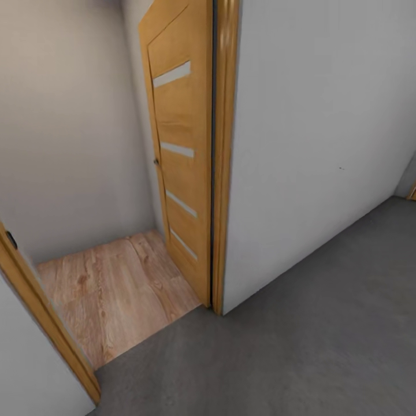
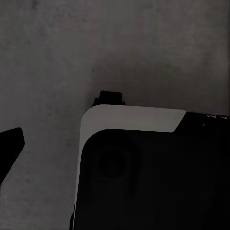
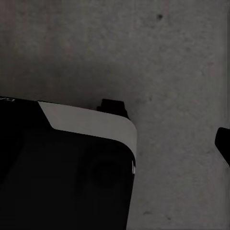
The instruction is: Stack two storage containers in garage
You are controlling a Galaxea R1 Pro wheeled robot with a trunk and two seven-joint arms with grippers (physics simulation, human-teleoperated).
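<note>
The two storage containers are out of view. I face an open doorway from the dark grey concrete floor (image 1: pixel 300 346) of the garage, beside its white-grey wall (image 1: pixel 312 144). Beyond the threshold lies light wood plank flooring (image 1: pixel 115 289); whether that is the living room I cannot tell. In the left wrist view one dark fingertip (image 2: pixel 9 143) shows at the picture's edge over the concrete (image 2: pixel 120 48). The right wrist view shows a dark fingertip (image 3: pixel 223 141) in the same way. Nothing is seen between the fingers.
A wooden door (image 1: pixel 182 156) with narrow glass strips stands swung open into the far room. Its frame (image 1: pixel 226 156) and the near jamb (image 1: pixel 40 312) bound the opening. Both wrist views show my dark base with its white edge (image 2: pixel 134 120) (image 3: pixel 91 122).
</note>
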